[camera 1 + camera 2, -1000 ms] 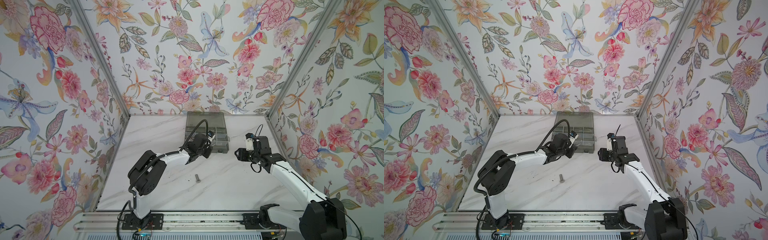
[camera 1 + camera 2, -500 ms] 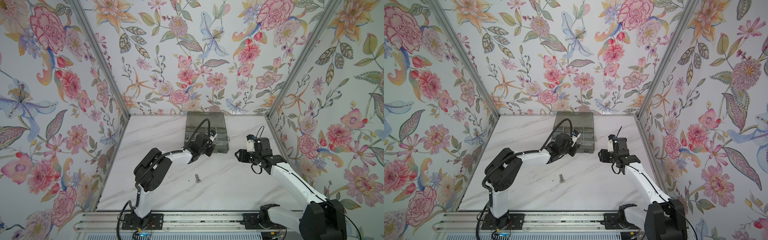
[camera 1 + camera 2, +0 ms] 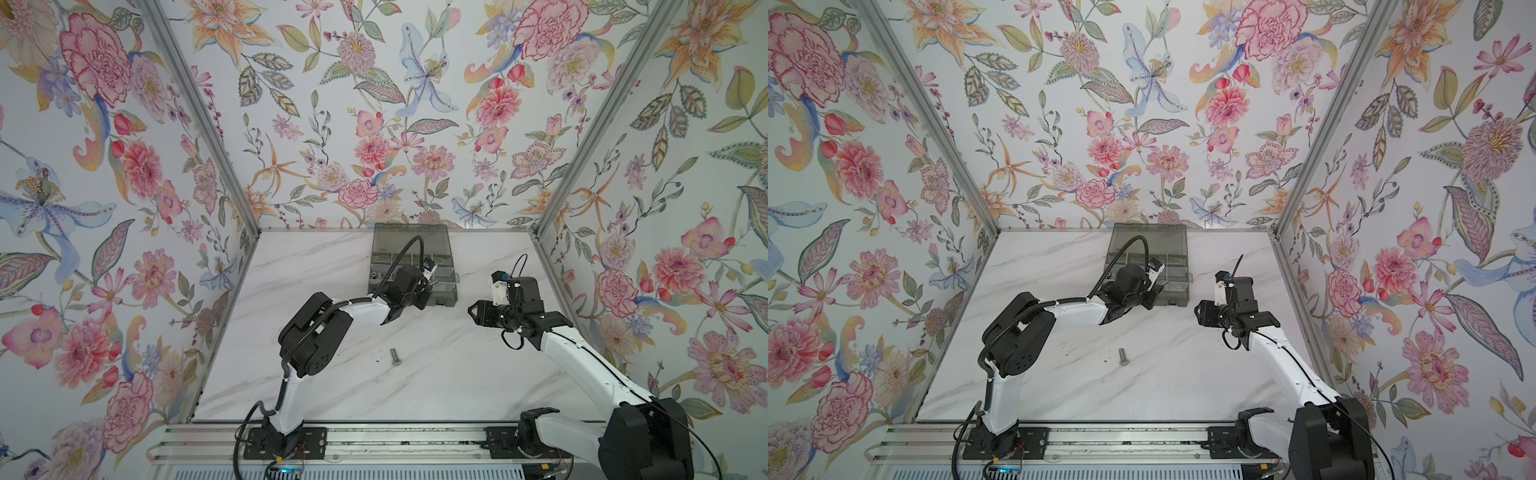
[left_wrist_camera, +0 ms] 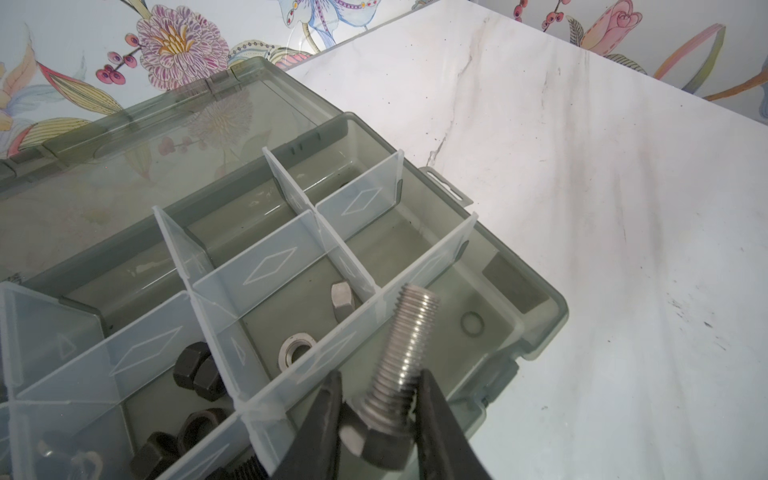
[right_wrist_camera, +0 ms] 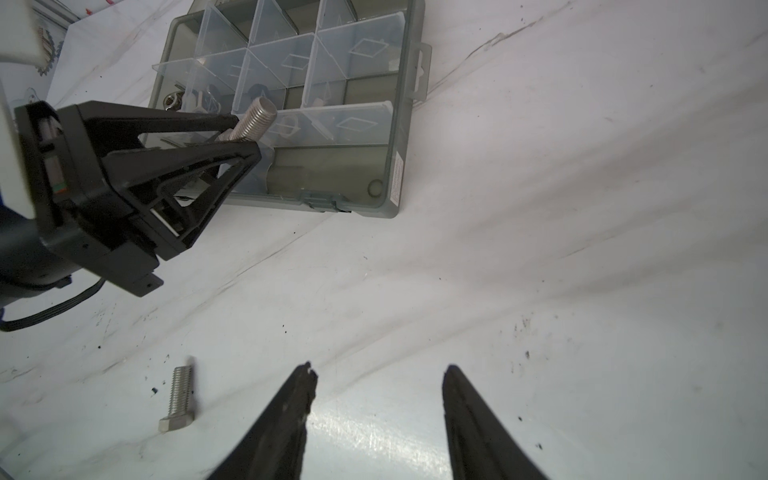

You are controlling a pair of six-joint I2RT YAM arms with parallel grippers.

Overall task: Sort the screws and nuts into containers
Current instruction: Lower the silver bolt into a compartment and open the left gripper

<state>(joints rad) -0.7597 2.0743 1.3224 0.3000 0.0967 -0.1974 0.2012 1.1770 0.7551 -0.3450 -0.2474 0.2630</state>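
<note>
Above the marble table (image 3: pixel 457 374), my left gripper (image 4: pixel 378 388) pinches a silver screw (image 4: pixel 409 345) near its head. Tilted as it is, it may catch a divider (image 4: pixel 440 249). My right gripper (image 5: pixel 378 368) gapes empty.

Nothing legible here. The organizer box (image 3: pixel 444 300), upper centre in a top view, wears a small white sticker (image 5: pixel 397 167) on its side wall, print too tiny to read.

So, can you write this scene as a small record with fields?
left end effector: shut on silver hex bolt, held over the organizer box
right end effector: open, empty, over the marble table
organizer box: lid open; black hex nuts in one cell, silver hex nuts in the next cell
loose hex bolt: one, silver, lying on the table
</note>
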